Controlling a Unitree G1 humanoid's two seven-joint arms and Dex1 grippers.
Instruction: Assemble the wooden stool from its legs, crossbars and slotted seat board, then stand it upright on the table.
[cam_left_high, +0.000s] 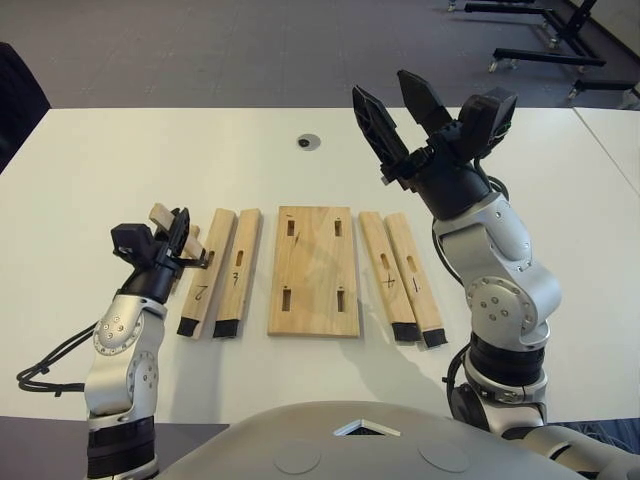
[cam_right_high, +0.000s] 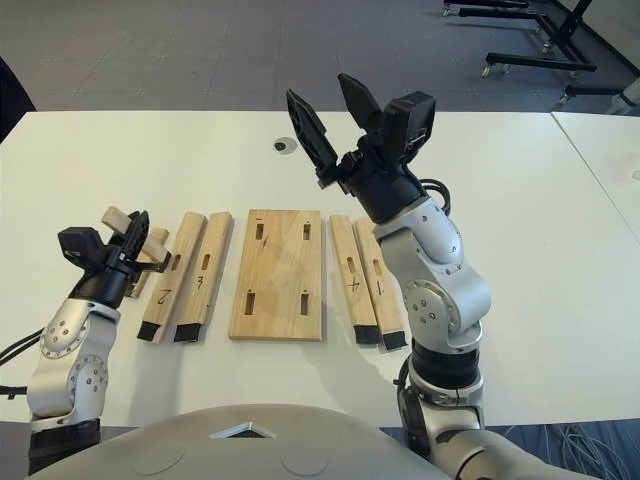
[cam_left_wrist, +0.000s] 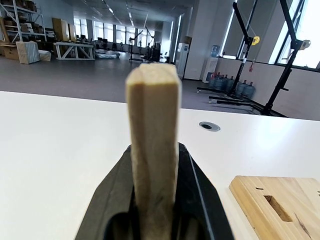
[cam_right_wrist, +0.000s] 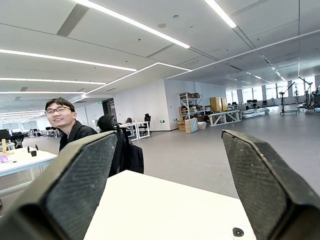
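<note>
Well, from the head, the left gripper (cam_left_high: 178, 245) is squeezed on a small crossbar (cam_left_high: 160, 214) at the left side of the table (cam_left_high: 90, 160), beside the legs (cam_left_high: 222, 270); the seat board (cam_left_high: 313, 270) lies flat in the middle. The right gripper (cam_left_high: 385, 92) hangs spread wide, holding nothing. The left wrist view shows how the crossbar pokes far past the fingers (cam_left_wrist: 200, 200), so it may tip when pushed. The right wrist view faces the room, away from the wood.

- One slotted seat board (cam_left_high: 313, 270), four slots (cam_left_high: 291, 228) cut in it.
- Four black-tipped legs (cam_left_high: 207, 272), two either side.
- At least two crossbars (cam_left_high: 160, 214), partly hidden.
</note>
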